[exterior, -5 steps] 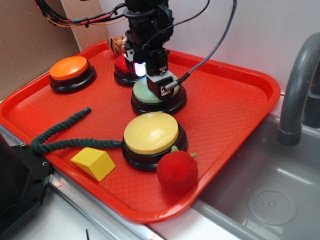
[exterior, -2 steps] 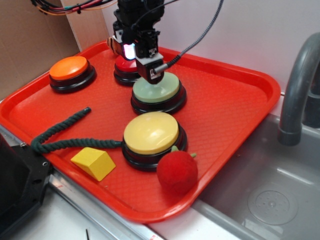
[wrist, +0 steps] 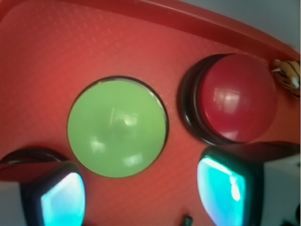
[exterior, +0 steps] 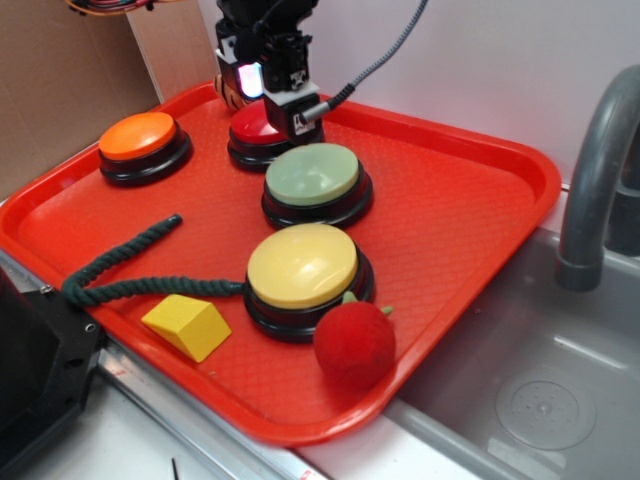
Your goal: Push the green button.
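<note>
Exterior view: your gripper (exterior: pixel 268 95) hangs raised roughly over the green button, hiding part of the red button (exterior: pixel 250 130) from this view, touching neither. The green button sits near the tray's centre on its black base, fully uncovered. In front of it lies the yellow button (exterior: pixel 302 265); to the left, well apart, the orange button (exterior: pixel 137 136). A dark green rope (exterior: pixel 120 265) runs from the yellow button toward the tray's left edge, with a yellow wedge block (exterior: pixel 187 325) and a red plush ball (exterior: pixel 354 344) at the front rim. A grey faucet (exterior: pixel 595 170) rises over the sink (exterior: pixel 540 400) on the right.

Wrist view: the green button (wrist: pixel 117 128) lies between and above the two glowing fingertips (wrist: pixel 63 200), the red button (wrist: pixel 235 98) beside it. The fingers stand apart and grip nothing.
</note>
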You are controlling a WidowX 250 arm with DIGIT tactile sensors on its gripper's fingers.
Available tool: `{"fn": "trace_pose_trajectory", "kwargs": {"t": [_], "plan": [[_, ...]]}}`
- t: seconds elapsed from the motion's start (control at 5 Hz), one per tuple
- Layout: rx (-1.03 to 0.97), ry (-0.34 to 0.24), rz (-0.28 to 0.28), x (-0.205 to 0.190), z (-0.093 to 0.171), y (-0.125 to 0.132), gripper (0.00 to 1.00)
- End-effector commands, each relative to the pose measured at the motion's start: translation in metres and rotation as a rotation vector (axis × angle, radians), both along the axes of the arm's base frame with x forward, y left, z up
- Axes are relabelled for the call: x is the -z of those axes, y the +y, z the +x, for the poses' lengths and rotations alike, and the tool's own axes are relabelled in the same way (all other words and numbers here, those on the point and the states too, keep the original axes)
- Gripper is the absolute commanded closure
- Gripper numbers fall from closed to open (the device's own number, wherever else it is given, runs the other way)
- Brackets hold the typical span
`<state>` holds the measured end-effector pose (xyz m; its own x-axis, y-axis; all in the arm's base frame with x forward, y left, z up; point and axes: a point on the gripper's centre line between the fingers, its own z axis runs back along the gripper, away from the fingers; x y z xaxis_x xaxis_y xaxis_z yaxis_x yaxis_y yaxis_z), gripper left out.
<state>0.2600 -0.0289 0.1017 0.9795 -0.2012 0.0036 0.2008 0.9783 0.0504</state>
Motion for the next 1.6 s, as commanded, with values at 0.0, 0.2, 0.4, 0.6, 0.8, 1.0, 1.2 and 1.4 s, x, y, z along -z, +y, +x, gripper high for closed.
{"fn": "trace_pose_trajectory", "kwargs": {"t": [0.0, 0.2, 0.4, 0.6, 0.8, 1.0, 1.2, 1.4], "plan": [[-0.003, -0.105, -0.014, -0.03, 0.008, 0.0, 0.0], [-0.008, -0.102, -0.037, -0.034, 0.007, 0.002, 0.0], [-0.007, -0.102, -0.034, -0.036, 0.007, 0.002, 0.0], [-0.003, -0.098, -0.04, -0.037, 0.006, 0.002, 0.0], [-0.005, -0.1, -0.04, -0.039, 0.005, 0.002, 0.0], [-0.004, -0.106, -0.039, -0.042, 0.005, 0.001, 0.0], [-0.003, -0.108, -0.036, -0.044, 0.004, 0.001, 0.0], [-0.002, -0.096, -0.054, -0.042, 0.004, 0.0, 0.0]]}}
